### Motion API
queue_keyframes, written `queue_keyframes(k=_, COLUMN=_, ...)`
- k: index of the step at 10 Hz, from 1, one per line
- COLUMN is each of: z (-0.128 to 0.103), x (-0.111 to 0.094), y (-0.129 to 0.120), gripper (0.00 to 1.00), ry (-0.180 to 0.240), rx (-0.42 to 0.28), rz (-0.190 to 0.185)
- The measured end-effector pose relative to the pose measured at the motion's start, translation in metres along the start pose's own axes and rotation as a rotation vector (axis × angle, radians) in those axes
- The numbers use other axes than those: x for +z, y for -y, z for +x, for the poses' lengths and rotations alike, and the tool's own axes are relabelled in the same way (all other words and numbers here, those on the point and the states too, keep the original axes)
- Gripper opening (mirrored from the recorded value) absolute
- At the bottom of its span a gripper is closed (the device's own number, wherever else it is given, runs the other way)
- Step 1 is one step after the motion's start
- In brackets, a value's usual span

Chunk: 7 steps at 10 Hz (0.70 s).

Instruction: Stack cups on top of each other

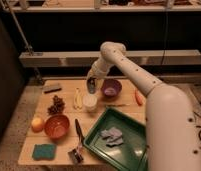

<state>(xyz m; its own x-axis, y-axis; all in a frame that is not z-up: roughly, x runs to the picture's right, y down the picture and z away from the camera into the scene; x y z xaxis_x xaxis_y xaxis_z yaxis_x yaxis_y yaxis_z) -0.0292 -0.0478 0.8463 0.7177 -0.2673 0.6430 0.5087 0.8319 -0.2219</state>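
Lying at the left front of the wooden table is a teal sponge, and just behind it a round orange fruit is sitting beside the red-orange bowl. Farther back, a dark flat block is resting near the rear edge, with a brown knobbly cluster lying in front of it. A dark-handled brush is lying along the front, between the red-orange bowl and the green tray. A pale yellow banana is lying just left of the white cup, which is standing upright near the middle of the table.

Directly over that white cup the gripper is hanging, pointing downward, and its fingers are clasping the dark grey cup. That cup is being held off the table, just above the white one's rim; whether the two are touching cannot be told.

To the right, the purple bowl is sitting near the back edge. A crumpled grey cloth is lying inside the green tray, and an orange carrot-like piece is resting by the right edge. The white arm is reaching in from the right foreground.
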Motion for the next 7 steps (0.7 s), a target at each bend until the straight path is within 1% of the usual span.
queue_keyframes(k=1, z=-0.002, x=-0.015, y=-0.018, gripper=0.0, ry=-0.009, rx=-0.008, rz=0.049)
queue_keyframes(k=2, z=-0.003, x=-0.029, y=-0.033, gripper=0.0, ry=-0.017, rx=-0.012, rz=0.112)
queue_keyframes(k=3, z=-0.006, x=-0.031, y=-0.038, gripper=0.0, ry=-0.017, rx=-0.018, rz=0.132)
queue_keyframes(k=4, z=-0.009, x=-0.031, y=-0.04, gripper=0.0, ry=-0.026, rx=-0.024, rz=0.15)
queue_keyframes(k=5, z=-0.008, x=-0.029, y=-0.04, gripper=0.0, ry=-0.04, rx=-0.011, rz=0.151)
queue_keyframes(k=6, z=-0.006, x=-0.026, y=-0.038, gripper=0.0, ry=-0.045, rx=-0.002, rz=0.15)
queue_keyframes(k=7, z=-0.002, x=-0.022, y=-0.029, gripper=0.0, ry=-0.048, rx=0.008, rz=0.141)
